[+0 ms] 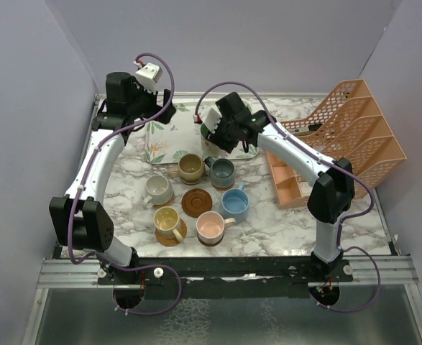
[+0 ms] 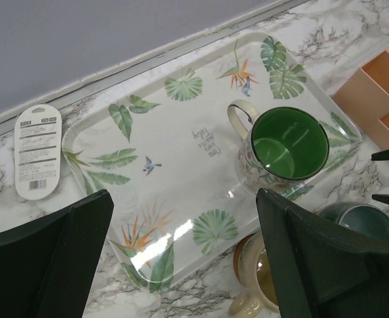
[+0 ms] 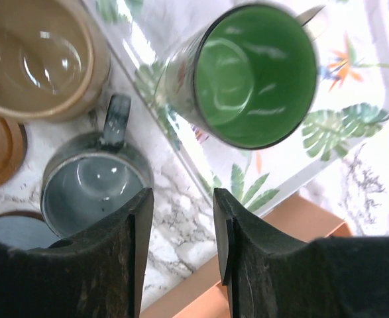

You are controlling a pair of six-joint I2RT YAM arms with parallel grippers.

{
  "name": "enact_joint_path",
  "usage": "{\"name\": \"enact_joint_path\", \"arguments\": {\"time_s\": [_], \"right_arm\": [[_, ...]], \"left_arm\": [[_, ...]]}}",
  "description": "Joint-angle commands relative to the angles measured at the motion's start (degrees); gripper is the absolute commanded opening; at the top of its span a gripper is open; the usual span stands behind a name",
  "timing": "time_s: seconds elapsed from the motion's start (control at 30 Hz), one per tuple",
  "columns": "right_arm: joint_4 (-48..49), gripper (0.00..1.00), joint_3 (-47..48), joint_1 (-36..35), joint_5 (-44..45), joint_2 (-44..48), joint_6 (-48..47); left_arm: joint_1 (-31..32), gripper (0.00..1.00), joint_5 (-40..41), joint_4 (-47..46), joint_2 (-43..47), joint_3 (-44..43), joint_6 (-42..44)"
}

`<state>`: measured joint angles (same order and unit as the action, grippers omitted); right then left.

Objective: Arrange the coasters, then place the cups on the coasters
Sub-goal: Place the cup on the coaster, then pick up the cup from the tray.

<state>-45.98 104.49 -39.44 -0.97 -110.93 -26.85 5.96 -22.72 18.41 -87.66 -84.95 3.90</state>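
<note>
**Two grippers open; green-lined mug upright on tray**

Green-lined mug [image 2: 289, 149] stands upright, mouth up, at the right end of the leaf-patterned tray [image 2: 181, 165]. Its handle points toward the tray's middle. The tray's long axis runs along the far wall.

Right gripper [image 3: 181, 205] hovers just beside this mug, above the tray edge and the grey-blue mug [image 3: 91, 189]. Its fingers are partly apart with nothing between them.

Left gripper [image 2: 184, 205] hangs by the tray's far left corner, fingers spread wide, holding nothing.

Six mugs stand upright on the worktop [image 1: 282, 223] in front of the tray. Pink mug [image 1: 211, 227], handle pointing right, sits on a dark coaster [image 1: 211, 242]. Yellow mug [image 1: 167, 222] sits on a tan coaster [image 1: 173, 238]. One bare coaster [image 1: 196, 202] lies between the mugs.
</note>
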Motion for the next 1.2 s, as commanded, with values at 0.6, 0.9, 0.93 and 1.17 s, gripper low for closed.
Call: {"name": "enact_joint_path", "arguments": {"time_s": [0.6, 0.9, 0.93, 1.17], "right_arm": [[22.0, 0.44, -24.0, 23.4, -21.6, 16.3, 10.2], [24.2, 0.44, -29.1, 25.3, -23.9, 18.9, 10.7], [24.2, 0.44, -29.3, 25.3, -24.1, 18.8, 10.5], [24.6, 0.44, -30.0, 25.3, -25.6, 18.6, 10.1]], "left_arm": [[9.9, 0.93, 3.1, -11.6, -14.5, -2.9, -6.3], [13.8, 0.85, 7.0, -7.1, -20.4, -8.8, -3.6], [14.0, 0.83, 7.4, -6.2, -21.4, -9.6, -3.7], [15.6, 0.69, 12.7, -3.4, -25.4, -13.8, -2.1]]}}
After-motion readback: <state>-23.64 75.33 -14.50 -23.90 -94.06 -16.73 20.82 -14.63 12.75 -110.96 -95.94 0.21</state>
